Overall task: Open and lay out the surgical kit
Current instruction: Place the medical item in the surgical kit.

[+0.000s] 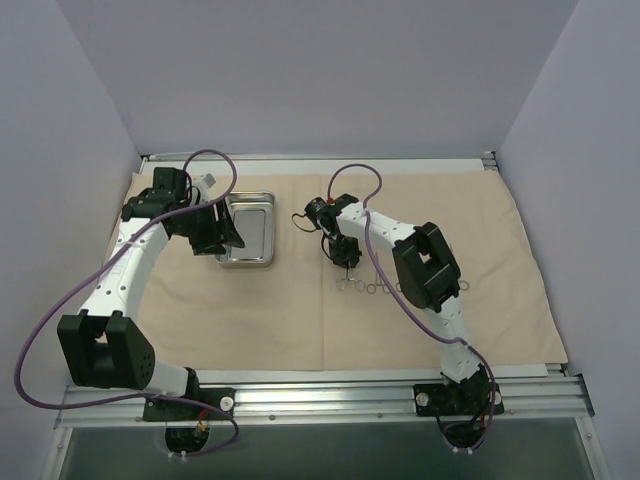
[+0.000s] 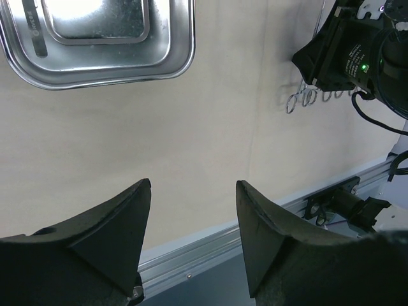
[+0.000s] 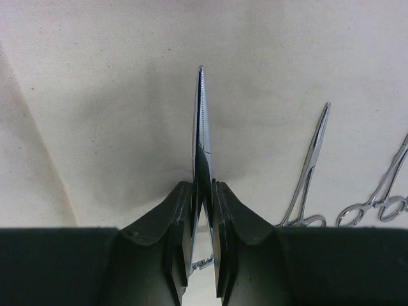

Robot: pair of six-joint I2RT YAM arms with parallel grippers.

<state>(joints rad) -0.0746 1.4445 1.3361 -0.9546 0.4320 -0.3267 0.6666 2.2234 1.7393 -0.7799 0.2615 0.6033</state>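
Note:
The beige cloth wrap (image 1: pixel 300 320) lies spread flat over the table. On its far left part sits the small steel tray (image 1: pixel 256 228), also seen in the left wrist view as the tray (image 2: pixel 167 39). My left gripper (image 1: pixel 226 238) hovers over the tray's left side; the left gripper (image 2: pixel 193 186) is open with nothing between its fingers. My right gripper (image 1: pixel 347 264) is at the cloth's middle. In its wrist view the right gripper (image 3: pixel 203 186) is shut on a silver forceps (image 3: pixel 200 115), tip pointing ahead just above the cloth. Other forceps (image 1: pixel 385 289) lie in a row to its right.
Two laid forceps (image 3: pixel 310 167) show on the cloth (image 3: pixel 95 95) just right of the held one. An aluminium rail (image 1: pixel 330 395) runs along the near edge with both arm bases. Grey walls enclose the left, right and back.

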